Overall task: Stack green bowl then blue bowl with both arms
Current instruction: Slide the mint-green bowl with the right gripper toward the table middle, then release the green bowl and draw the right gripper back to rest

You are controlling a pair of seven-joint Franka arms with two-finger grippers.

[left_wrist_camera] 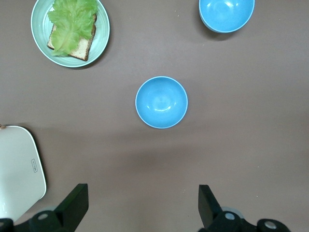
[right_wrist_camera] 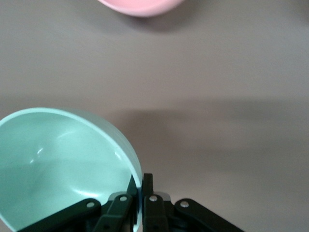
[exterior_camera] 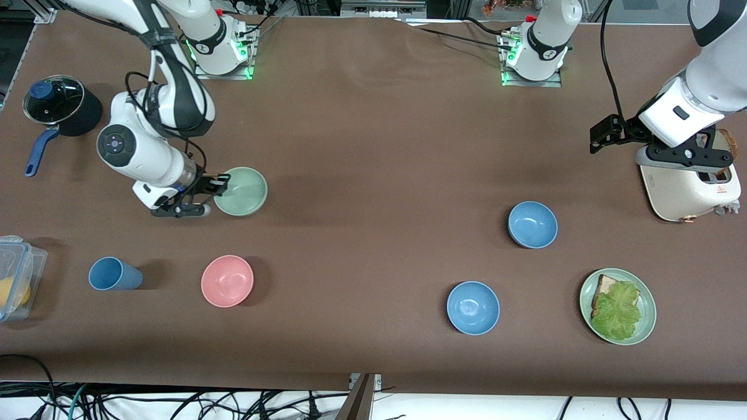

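Note:
The pale green bowl (exterior_camera: 242,191) is toward the right arm's end of the table. My right gripper (exterior_camera: 220,185) is shut on its rim, one finger inside and one outside; the right wrist view shows the bowl (right_wrist_camera: 58,164) tilted in the gripper (right_wrist_camera: 140,186). The duller blue bowl (exterior_camera: 532,224) sits upright on the table toward the left arm's end, and shows in the left wrist view (left_wrist_camera: 161,102). My left gripper (exterior_camera: 604,135) is open and empty in the air (left_wrist_camera: 140,203), beside the toaster and apart from that bowl.
A brighter blue bowl (exterior_camera: 473,307) and a green plate (exterior_camera: 648,315) with bread and lettuce lie nearer the front camera. A cream toaster (exterior_camera: 691,189) stands under the left arm. A pink bowl (exterior_camera: 227,280), blue cup (exterior_camera: 114,274), plastic box (exterior_camera: 14,280) and lidded pot (exterior_camera: 58,105) are at the right arm's end.

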